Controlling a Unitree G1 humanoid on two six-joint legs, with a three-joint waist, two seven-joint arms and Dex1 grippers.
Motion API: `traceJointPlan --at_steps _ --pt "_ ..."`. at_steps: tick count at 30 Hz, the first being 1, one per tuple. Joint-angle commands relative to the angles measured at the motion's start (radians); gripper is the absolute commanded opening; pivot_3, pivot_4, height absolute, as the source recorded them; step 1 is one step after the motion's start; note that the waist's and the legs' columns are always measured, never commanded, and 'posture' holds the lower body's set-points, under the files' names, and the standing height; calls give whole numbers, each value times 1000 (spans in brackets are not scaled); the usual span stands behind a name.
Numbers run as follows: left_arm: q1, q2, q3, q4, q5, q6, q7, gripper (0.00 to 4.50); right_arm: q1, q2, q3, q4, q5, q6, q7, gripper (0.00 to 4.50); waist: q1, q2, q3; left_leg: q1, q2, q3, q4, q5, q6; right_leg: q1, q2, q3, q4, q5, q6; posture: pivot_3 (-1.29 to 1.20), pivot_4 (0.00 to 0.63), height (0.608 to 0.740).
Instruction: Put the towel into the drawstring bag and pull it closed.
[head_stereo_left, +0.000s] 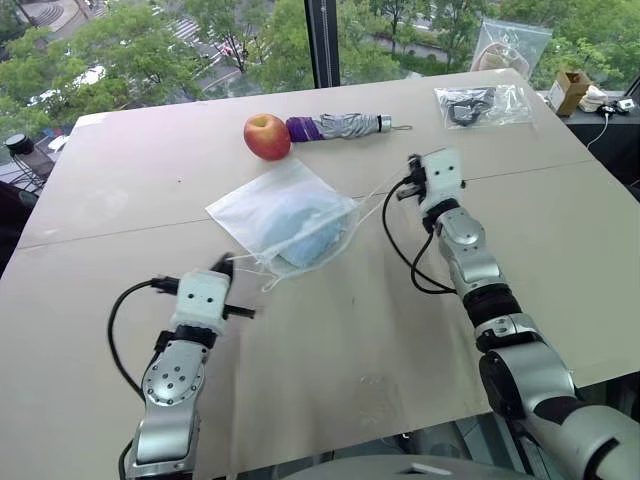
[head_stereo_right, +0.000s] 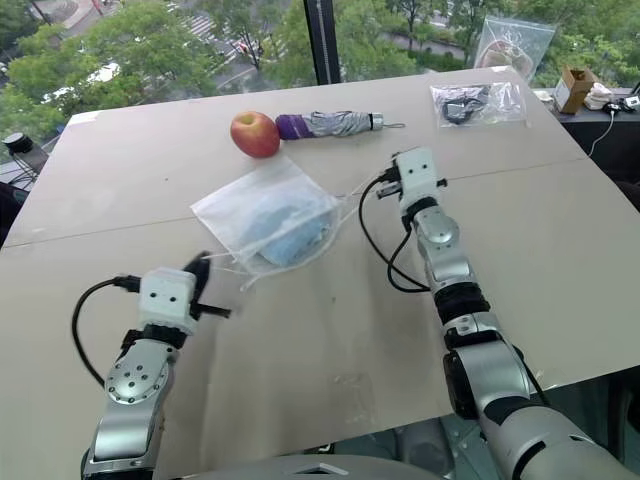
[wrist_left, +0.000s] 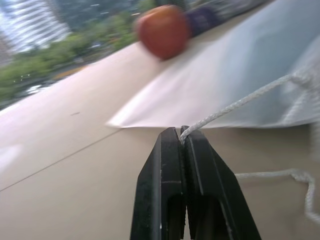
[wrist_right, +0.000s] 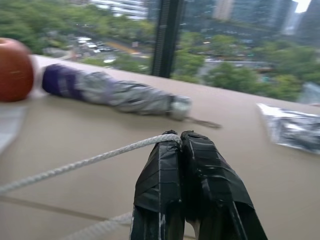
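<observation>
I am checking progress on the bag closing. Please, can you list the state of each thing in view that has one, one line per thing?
towel: inside the drawstring bag, seen through the fabric.
drawstring bag: lying flat on the table, mouth partly gathered, cords stretched to both sides.
left gripper: shut on a cord.
right gripper: shut on a cord.
umbrella: folded, lying beside the apple.
apple: whole.
clear plastic bag: lying flat, dark contents inside.

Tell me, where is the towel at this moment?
The towel is inside the drawstring bag, mid-table between the two grippers in the head views, just in front of the apple.
</observation>
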Motion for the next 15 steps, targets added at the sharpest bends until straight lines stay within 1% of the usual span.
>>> traceJointPlan --at_steps 1,3,7,11,15 --pt "-17 -9 73 -20 108 -6 153 99 -37 -30 -61 -4 -36 -42 -164 0 0 0 0 0 0 0 0 0 0 0 0 0 0 0 0 0 150 740" --pt "-36 -25 112 -16 130 34 221 99 -40 -44 -83 6 -48 -40 -235 0 2 0 0 0 0 0 0 0 0 0 0 0 1 0 0 0 150 740" --pt "-66 -50 186 5 129 114 307 99 -38 -56 -125 14 -36 -25 -323 0 -3 0 0 0 0 0 0 0 0 0 0 0 1 0 0 0 150 740" --pt "-96 -97 300 40 62 231 393 99 -26 -59 -198 27 16 13 -419 0 -4 0 0 0 0 0 0 0 0 0 0 0 1 0 0 0 150 740" --pt "-113 -106 370 61 11 274 435 99 -20 -37 -265 29 91 60 -483 0 -4 -1 0 0 0 0 0 0 0 0 0 0 1 0 0 0 150 740"
